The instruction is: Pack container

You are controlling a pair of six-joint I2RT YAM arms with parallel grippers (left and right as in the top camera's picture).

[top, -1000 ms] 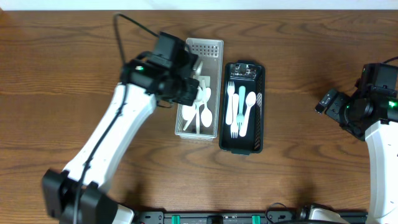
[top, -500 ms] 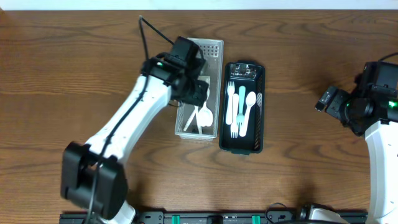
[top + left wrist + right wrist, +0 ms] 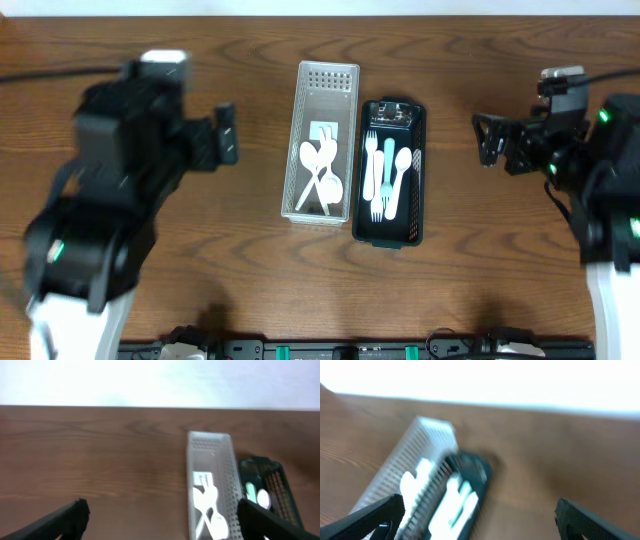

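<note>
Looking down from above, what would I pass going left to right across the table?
The left claw, open → white tray → black tray → the right claw, also open.

One white basket (image 3: 328,80), one black basket (image 3: 388,230), two arms (image 3: 100,220) (image 3: 610,180)

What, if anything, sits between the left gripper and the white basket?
Nothing visible. Only table wood lies between the open left gripper and the white basket. The black basket sits on the white basket's far side.
</note>
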